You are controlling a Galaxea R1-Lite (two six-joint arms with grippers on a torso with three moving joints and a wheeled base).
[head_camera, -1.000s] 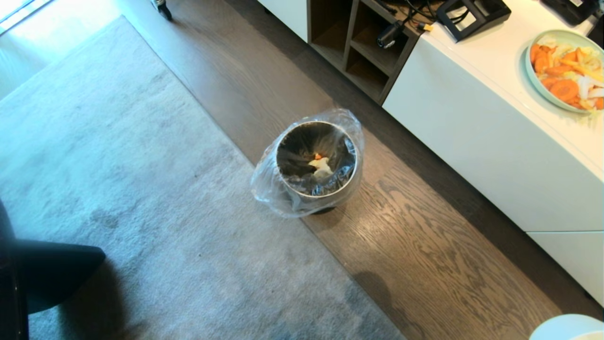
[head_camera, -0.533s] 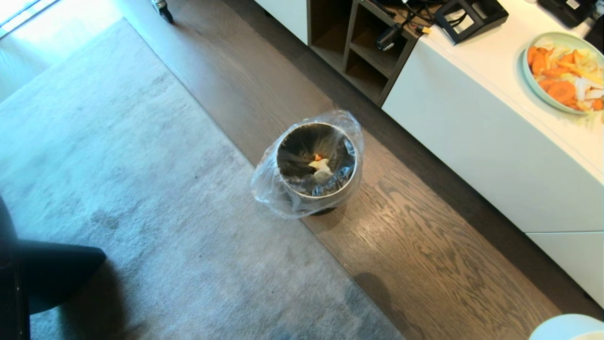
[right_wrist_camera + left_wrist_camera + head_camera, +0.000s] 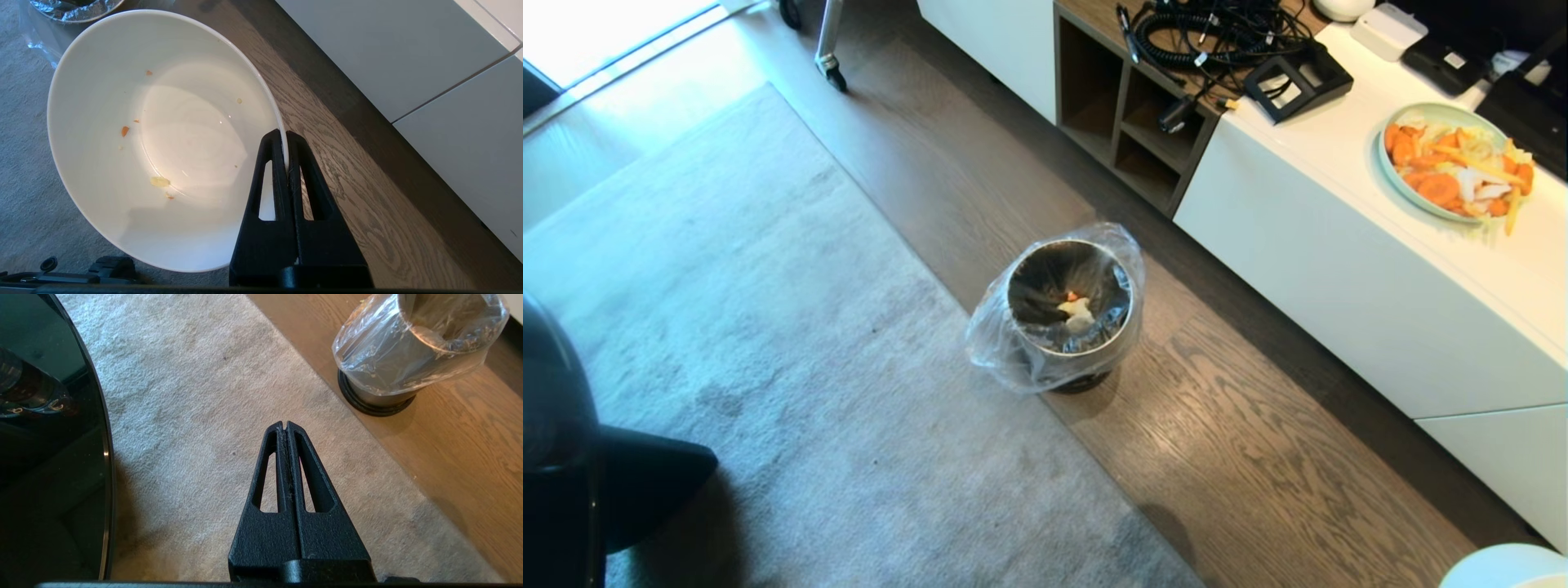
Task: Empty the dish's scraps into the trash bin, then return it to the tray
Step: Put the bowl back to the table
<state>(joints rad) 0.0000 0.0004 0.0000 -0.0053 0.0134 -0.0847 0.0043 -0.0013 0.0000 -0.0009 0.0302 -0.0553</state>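
Observation:
The steel trash bin [image 3: 1072, 322] with its clear liner bag stands on the wood floor at the rug's edge, also seen in the left wrist view [image 3: 402, 355]. Pale scraps with an orange bit [image 3: 1077, 310] lie at its bottom. My right gripper [image 3: 285, 134] is shut on the rim of the white dish [image 3: 163, 139], which holds only a few tiny crumbs. A sliver of the dish [image 3: 1507, 569] shows at the bottom right of the head view. My left gripper [image 3: 284, 425] hangs shut and empty over the rug. The tray is out of view.
A white cabinet [image 3: 1339, 269] runs along the right, carrying a pale plate of orange food [image 3: 1454, 159], cables and a black device [image 3: 1294, 77]. A dark round glass table edge [image 3: 104, 457] is at my left. A grey rug [image 3: 768, 367] covers the floor on the left.
The whole head view has tilted upward: the bin and cabinet sit lower in the picture and more of the cabinet top shows. Neither arm has moved relative to me.

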